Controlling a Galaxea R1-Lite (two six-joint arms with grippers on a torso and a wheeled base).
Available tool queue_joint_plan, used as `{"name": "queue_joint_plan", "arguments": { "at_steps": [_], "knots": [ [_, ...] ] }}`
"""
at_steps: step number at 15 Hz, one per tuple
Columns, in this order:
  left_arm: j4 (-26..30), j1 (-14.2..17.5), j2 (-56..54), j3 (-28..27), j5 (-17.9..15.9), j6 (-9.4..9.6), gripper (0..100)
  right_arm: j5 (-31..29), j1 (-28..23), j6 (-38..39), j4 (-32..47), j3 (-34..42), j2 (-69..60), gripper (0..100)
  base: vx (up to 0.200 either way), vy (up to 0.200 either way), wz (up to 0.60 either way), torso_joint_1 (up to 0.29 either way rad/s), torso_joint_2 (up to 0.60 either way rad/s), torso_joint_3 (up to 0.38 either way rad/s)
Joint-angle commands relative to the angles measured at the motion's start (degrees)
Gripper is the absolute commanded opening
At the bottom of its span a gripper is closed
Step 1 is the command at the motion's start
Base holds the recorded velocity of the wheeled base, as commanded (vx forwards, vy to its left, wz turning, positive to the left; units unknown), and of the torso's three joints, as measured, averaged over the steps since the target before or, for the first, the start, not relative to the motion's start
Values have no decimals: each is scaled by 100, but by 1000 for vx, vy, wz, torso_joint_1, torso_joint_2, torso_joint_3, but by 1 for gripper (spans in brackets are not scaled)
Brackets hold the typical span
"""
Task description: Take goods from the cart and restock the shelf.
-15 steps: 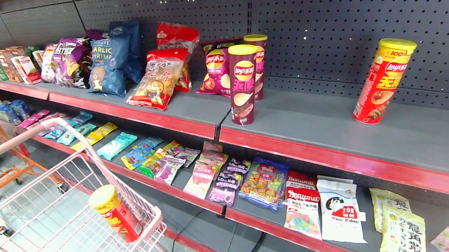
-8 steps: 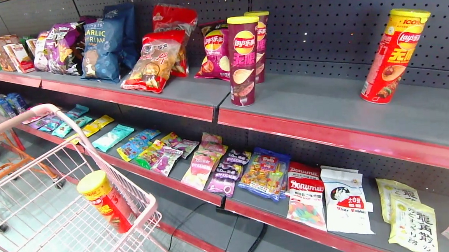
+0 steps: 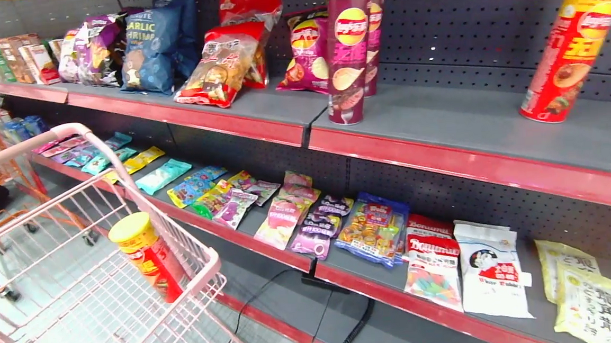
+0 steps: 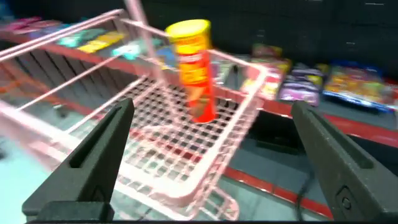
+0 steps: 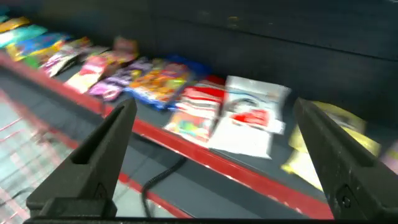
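My head view has dipped and swung over the last second. The whole scene slides together, so it is my camera that moved, not the stock. The red can (image 3: 149, 258) has kept its place, leaning in the corner of the cart (image 3: 205, 262) nearest the shelf (image 3: 440, 126), yellow lid up. I take this as lining up for the pick, with nothing lifted yet.

My left gripper (image 4: 212, 109) hangs outside the cart, facing that corner, fingers spread wide and empty. My right gripper (image 5: 214, 109) is beyond the cart, along the lower shelf, equally wide apart.

The can is a smooth, glossy, rigid-looking tube, and its round side will probably slip or roll under a loose pinch. The cart is thin pink wire mesh, likely to snag a fingertip.
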State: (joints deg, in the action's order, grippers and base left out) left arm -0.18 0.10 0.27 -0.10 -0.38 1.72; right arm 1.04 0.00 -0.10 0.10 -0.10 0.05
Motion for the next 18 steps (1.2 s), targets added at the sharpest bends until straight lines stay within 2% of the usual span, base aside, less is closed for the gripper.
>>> {"name": "queue_joint_plan", "arguments": {
  "at_steps": [1, 5, 6, 7, 8, 10, 11, 12, 13, 14, 15, 16, 17, 18],
  "knots": [
    [1, 8, 0, 1, 3, 57, 100, 2, 0, 1, -1, 1, 4, 100, 0, 0, 0, 0, 0, 0],
    [-140, 17, 52, -140, 11, 109, 100, -7, 0, 1, -1, 1, 4, 100, 0, 0, 0, 0, 0, 0],
    [-527, -98, 1221, -1555, 3, -128, 100, -16, 0, -8, -1, 1, 4, 100, 0, 0, 0, 0, 0, 0],
    [-571, -247, 2417, -2671, 20, -673, 100, -16, 0, -8, -1, 1, 4, 100, 0, 0, 0, 0, 0, 0],
    [-518, -265, 3067, -3172, 11, -690, 100, -16, 0, 1, -1, 10, 4, 100, 0, 0, 0, 0, 0, 0],
    [-518, -142, 4218, -2970, 161, -611, 100, -16, 0, 10, -1, 1, 4, 100, 0, 0, 0, 0, 0, 0],
    [-922, 377, 5449, -2697, 354, -646, 100, -16, 0, 10, -1, 1, 4, 100, 0, 0, 0, 0, 0, 0],
    [-1959, 526, 6486, -2398, 266, -673, 100, -16, 0, 10, -1, 1, 4, 100, 0, 0, 0, 0, 0, 0],
    [-3119, 526, 7259, -1933, 205, -655, 100, -16, 0, 10, -1, 1, 4, 100, 0, 0, 0, 0, 0, 0],
    [-4051, 447, 7910, -1467, -76, -541, 100, -7, 0, 10, -1, 1, 4, 100, 0, 0, 0, 0, 0, 0],
    [-4517, 447, 8349, -1150, -551, -374, 100, -7, 0, 19, -1, 1, 4, 100, 0, 0, 0, 0, 0, 0],
    [-4710, 456, 8666, -1027, -859, -207, 100, -7, 0, 10, -1, 1, 4, 100, 0, 0, 0, 0, 0, 0],
    [-4710, 447, 8912, -1001, -982, -84, 100, -16, 0, 19, -1, 1, 4, 100, 0, 0, 0, 0, 0, 0],
    [-4745, 447, 9158, -1027, -1034, -40, 100, -7, 0, 19, -1, 1, 4, 100, 0, 0, 0, 0, 0, 0]
  ]
}}
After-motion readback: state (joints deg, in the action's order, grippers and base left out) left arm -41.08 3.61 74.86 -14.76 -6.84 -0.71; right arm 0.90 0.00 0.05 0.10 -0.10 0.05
